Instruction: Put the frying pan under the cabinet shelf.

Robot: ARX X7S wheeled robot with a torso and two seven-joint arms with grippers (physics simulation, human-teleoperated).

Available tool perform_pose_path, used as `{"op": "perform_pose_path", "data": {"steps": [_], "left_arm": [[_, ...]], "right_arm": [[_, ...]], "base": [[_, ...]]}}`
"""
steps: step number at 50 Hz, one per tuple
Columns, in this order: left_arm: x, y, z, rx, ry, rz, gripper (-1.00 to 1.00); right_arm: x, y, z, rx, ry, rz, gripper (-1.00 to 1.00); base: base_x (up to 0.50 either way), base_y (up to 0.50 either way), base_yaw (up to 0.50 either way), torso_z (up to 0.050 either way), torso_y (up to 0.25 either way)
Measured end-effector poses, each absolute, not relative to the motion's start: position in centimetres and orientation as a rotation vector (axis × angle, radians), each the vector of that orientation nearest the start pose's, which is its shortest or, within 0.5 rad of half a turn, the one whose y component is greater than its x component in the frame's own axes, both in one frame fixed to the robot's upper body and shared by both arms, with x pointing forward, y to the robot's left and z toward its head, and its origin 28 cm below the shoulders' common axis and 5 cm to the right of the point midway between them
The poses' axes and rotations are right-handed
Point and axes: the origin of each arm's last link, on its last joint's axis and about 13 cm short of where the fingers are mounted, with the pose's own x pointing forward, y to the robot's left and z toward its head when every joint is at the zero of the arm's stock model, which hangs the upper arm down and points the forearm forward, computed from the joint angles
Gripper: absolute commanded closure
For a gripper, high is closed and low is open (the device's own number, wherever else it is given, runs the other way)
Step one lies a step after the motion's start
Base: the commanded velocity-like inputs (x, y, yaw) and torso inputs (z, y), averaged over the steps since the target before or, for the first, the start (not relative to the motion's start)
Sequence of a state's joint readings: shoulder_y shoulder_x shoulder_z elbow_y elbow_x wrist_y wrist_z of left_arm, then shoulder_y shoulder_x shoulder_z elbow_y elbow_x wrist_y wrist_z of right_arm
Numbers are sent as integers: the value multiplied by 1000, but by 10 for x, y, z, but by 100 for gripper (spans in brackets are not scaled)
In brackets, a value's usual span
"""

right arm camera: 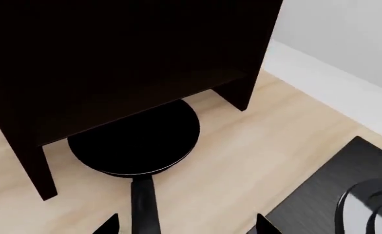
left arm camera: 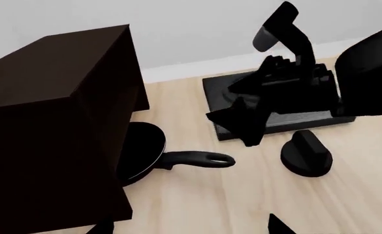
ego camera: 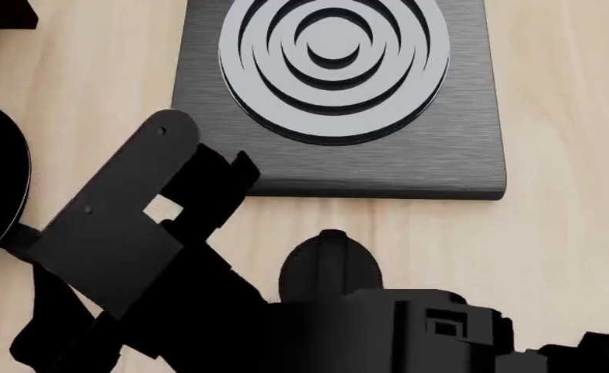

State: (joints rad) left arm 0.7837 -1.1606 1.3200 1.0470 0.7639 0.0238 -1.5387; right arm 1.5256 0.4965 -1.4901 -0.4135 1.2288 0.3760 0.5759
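We see the frying pan (right arm camera: 136,141) half under the cabinet shelf (right arm camera: 113,58), handle sticking out; our right gripper (right arm camera: 187,226) hangs spread above the handle; left gripper unclear; pushing off-axis could swing the pan against a cabinet leg.

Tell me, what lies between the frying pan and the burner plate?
Only bare wooden surface lies between the frying pan and the burner plate; the right wrist view shows it.

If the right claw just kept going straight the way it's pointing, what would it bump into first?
Most likely the frying pan: in the right wrist view its handle runs straight ahead between the right gripper fingertips, the pan bowl partly under the cabinet shelf. How far off it lies is hard to judge.
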Motion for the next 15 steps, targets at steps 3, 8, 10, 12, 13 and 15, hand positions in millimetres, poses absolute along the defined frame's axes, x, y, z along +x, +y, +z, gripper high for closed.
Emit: {"op": "perform_pose_path", "data": {"steps": [3, 8, 10, 12, 13, 15], "left_arm": [[-67, 212, 150, 139, -203, -35, -100], [-69, 211, 151, 140, -205, -37, -100], [-70, 210, 151, 140, -206, -38, -100], [-70, 210, 151, 140, -207, -39, -100], [-70, 210, 151, 140, -207, -39, -100], [-69, 211, 151, 139, -208, -40, -100]], "right_arm": [[244, -14, 243, -437, -126, 799, -100], [235, -22, 243, -433, -128, 756, -100], [232, -26, 242, -431, -127, 738, -100], [228, -30, 242, -428, -125, 719, -100], [227, -32, 241, -426, -124, 709, -100], [223, -36, 240, -422, -122, 688, -100]], "base": [[0, 0, 0, 0, 0], [0, 0, 0, 0, 0], [0, 0, 0, 0, 0], [0, 0, 0, 0, 0], [0, 0, 0, 0, 0], [0, 0, 0, 0, 0]]}}
